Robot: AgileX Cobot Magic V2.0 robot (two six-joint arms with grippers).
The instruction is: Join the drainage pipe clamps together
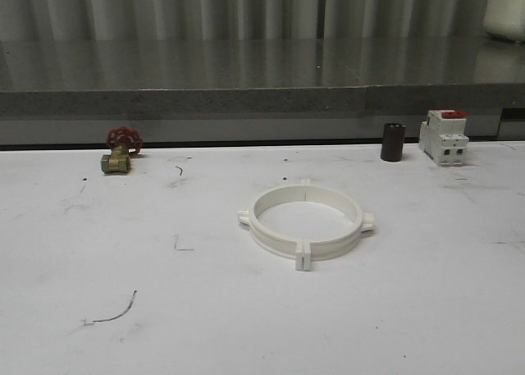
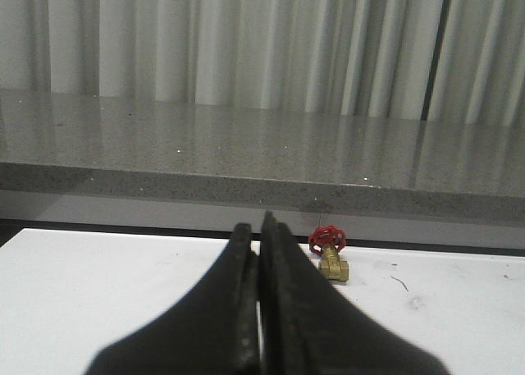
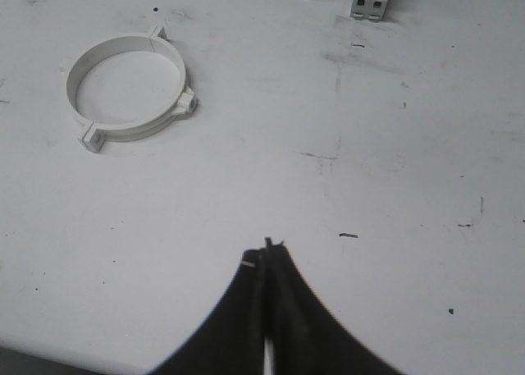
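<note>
At the middle of the white, scuffed surface [image 1: 98, 252], two smooth white plastic drainage pipe clamps [image 1: 305, 221] lie joined as one ring with tabbed ends. Along the far edge: one brass valve [image 1: 120, 152], one dark cylinder [image 1: 393, 142], one breaker [image 1: 444, 136]. Left gripper [image 2: 261, 252] and right gripper [image 3: 266, 260]: jaws together, holding nothing.

brass valve, red handwheel [image 1: 120, 152] | dark cylinder [image 1: 393, 142] | breaker, red top [image 1: 444, 136] | white table [image 1: 98, 252]

I count two drainage pipe clamps [image 1: 305, 221] joined as one ring, one valve [image 1: 120, 150], one dark cylinder [image 1: 393, 142], one breaker [image 1: 444, 136].
</note>
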